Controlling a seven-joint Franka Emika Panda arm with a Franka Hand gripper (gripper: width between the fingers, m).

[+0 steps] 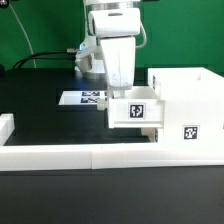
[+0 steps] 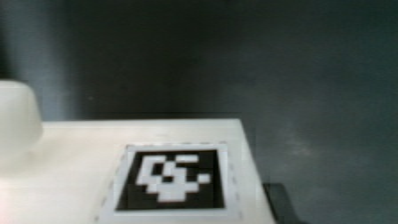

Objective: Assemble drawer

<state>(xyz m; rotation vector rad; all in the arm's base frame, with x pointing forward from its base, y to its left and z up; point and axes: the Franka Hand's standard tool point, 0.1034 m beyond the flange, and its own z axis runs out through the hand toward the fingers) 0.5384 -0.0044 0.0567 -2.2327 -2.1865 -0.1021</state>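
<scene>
A small white drawer tray (image 1: 135, 110) with a black-and-white tag on its front hangs against the open side of the large white shell (image 1: 185, 100) at the exterior view's right. My gripper (image 1: 121, 90) comes down onto the tray's top edge and is shut on it. In the wrist view the tray's tagged white face (image 2: 173, 180) fills the lower part, with a rounded white knob (image 2: 15, 120) beside it and one dark finger (image 2: 276, 203) at its edge. The second tray is shut in the shell, below the first.
The long low white border wall (image 1: 90, 156) runs along the front, with a short white end piece (image 1: 5, 127) at the exterior view's left. The marker board (image 1: 83, 98) lies on the black table behind the tray.
</scene>
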